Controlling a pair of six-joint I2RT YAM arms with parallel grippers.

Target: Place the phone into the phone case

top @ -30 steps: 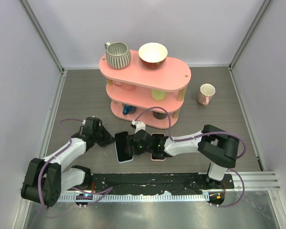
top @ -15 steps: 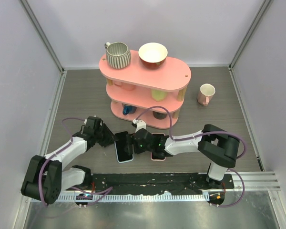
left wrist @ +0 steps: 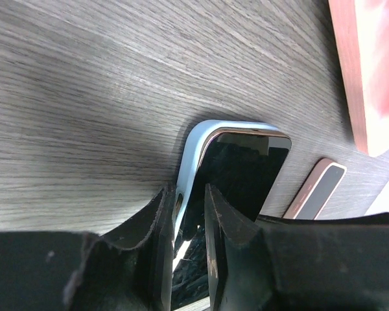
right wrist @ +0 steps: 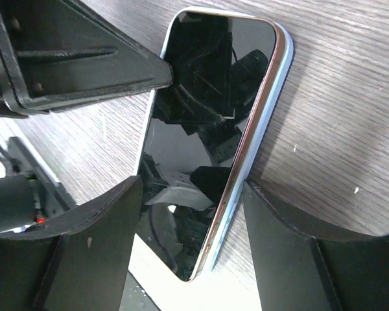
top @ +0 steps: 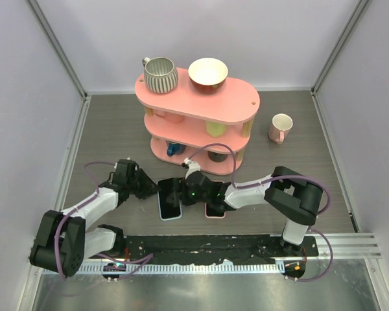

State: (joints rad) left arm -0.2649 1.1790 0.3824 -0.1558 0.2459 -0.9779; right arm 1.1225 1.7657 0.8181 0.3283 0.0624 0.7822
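**Both claws at the cased phone, mid-desk**

Left claw: jaws nearly together, straddling the phone case rim on the 9 o'clock long side. One finger is outside the rim, the other over the glass. Can't tell if it pinches.

Left arm: stretched low from its base at 7 o'clock, forearm pointing to 2 o'clock.

Right claw: jaws spread wide, one finger at each long side of the phone. Can't tell if it squeezes.

Right arm: elbow folded at 3 o'clock, forearm lying low and running toward 9 o'clock, claw over the phone's middle.

Phone: flat, screen up, inside the pale blue case, near the front centre of the desk. Full seating not visible.

Pink-rimmed device: flat, just beside the phone at 3 o'clock.

Pink shelf: at 12 o'clock, striped mug and bowl on top.

Pink cup: at 2 o'clock, well apart.
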